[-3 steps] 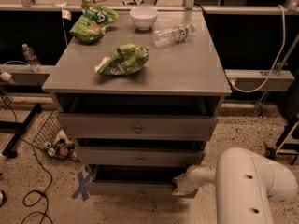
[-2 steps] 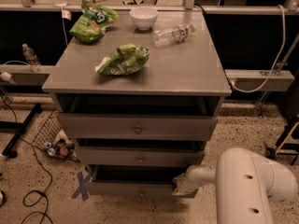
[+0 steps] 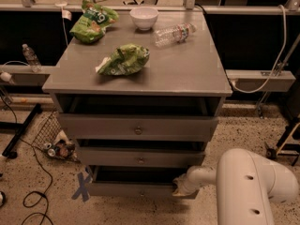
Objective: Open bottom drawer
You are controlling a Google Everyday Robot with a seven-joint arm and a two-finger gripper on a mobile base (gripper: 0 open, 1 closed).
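- Camera view: the pincer (image 3: 178, 189) is low at the front of the cabinet, at the right end of the bottom drawer (image 3: 131, 190). The white arm (image 3: 248, 186) reaches to it from the right.
- The pincer seems to be against the drawer front. It is still closed, but I cannot tell whether it holds anything, because its tip is hidden there.
- The bottom drawer runs to the left of the pincer. It stands a little way out, with a dark gap just above its front.
- Just above the pincer is the middle drawer (image 3: 140, 159), and higher up the top drawer (image 3: 138, 127).
- Far above the pincer, on the counter (image 3: 197, 78), lie two green bags (image 3: 124, 60), a bowl (image 3: 144, 17) and a bottle (image 3: 174, 33).
- I judge that the pulling has stopped, with the drawer only partly open. The next move calls for opening the pincer. The contact is at one end, so the drawer may skew and jam if pulled.
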